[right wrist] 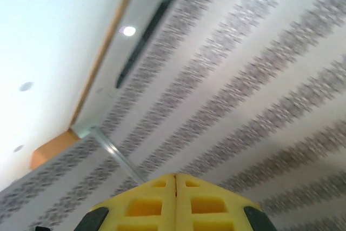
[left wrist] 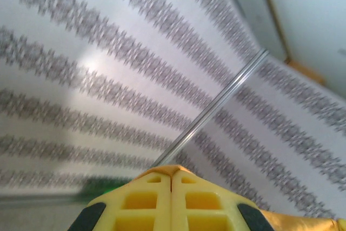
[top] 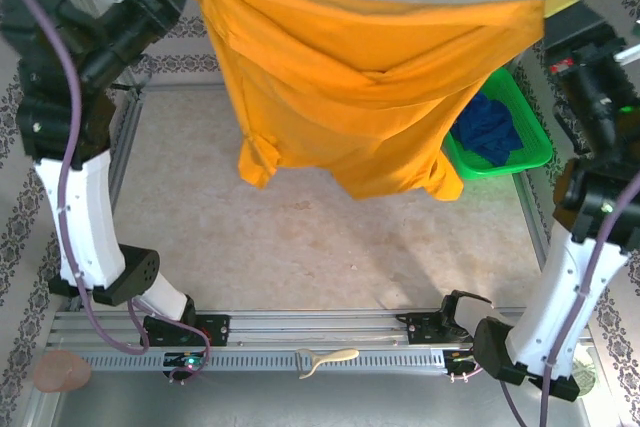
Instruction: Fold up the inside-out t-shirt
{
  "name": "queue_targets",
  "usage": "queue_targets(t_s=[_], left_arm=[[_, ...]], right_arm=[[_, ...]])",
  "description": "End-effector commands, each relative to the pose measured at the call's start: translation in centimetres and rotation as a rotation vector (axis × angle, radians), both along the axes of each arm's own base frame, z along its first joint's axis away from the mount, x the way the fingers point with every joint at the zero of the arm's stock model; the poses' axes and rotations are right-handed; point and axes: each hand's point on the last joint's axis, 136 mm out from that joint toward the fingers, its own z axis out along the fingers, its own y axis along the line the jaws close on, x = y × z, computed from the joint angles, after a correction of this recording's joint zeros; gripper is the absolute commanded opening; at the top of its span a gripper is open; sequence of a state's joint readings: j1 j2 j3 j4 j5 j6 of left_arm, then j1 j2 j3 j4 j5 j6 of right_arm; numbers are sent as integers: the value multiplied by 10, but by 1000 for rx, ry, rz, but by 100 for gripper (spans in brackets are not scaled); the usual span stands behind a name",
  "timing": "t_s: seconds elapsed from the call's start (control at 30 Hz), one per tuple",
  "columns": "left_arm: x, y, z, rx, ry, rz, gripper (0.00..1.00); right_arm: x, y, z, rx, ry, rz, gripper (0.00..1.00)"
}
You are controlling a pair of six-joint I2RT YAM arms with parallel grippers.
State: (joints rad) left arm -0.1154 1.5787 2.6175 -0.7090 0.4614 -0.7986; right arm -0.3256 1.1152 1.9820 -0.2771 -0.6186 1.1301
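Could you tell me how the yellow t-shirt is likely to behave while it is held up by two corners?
Probably very floppy: the t-shirt sags and creases between the left gripper and right gripper. Likely light, since two pinched edges carry it. Its hanging sleeves may bunch or fold under when it meets the table.

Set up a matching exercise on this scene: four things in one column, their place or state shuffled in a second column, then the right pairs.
Column A
1. t-shirt
2. blue cloth
3. green basket
4. left tool

Column B
a. at the far right edge of the table
b. held up, spread in the air
c. lying inside the basket
d. shut on a shirt corner

Pairs: 1-b, 2-c, 3-a, 4-d
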Motion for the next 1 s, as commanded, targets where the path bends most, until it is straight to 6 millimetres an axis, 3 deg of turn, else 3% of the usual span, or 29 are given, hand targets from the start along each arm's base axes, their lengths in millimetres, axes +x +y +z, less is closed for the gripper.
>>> queue_targets(t_s=[0.0,0.13,0.3,0.4,0.5,0.57,0.63,0.73,0.83,0.93,0.97], left_arm=[[13,18,12,-76,-19,48,0],[92,12,-50,-61,175,-5,0],[186,25,-129,-57,348,5,0],[228,33,-155,-93,373,-4,0],[262,45,-159,-199,343,-36,0],[274,54,-149,-283,292,-49,0],[274,70,-126,-348,209,-34,0],[257,95,-87,-399,101,10,0],[231,101,-57,-398,33,16,0],[214,90,-52,-339,47,-20,0],[212,86,-55,-321,63,-33,0]], right_arm=[[-9,4,24,12,-67,24,0],[46,6,-12,21,48,78,0],[132,31,-81,-18,230,139,0],[182,39,-113,-38,304,138,0],[228,47,-124,-47,332,159,0],[247,51,-118,-47,328,180,0],[257,55,-106,-59,313,194,0],[242,51,-60,-72,221,168,0],[224,35,-29,-5,150,166,0],[208,36,-27,-52,151,143,0],[209,38,-36,-63,180,140,0]])
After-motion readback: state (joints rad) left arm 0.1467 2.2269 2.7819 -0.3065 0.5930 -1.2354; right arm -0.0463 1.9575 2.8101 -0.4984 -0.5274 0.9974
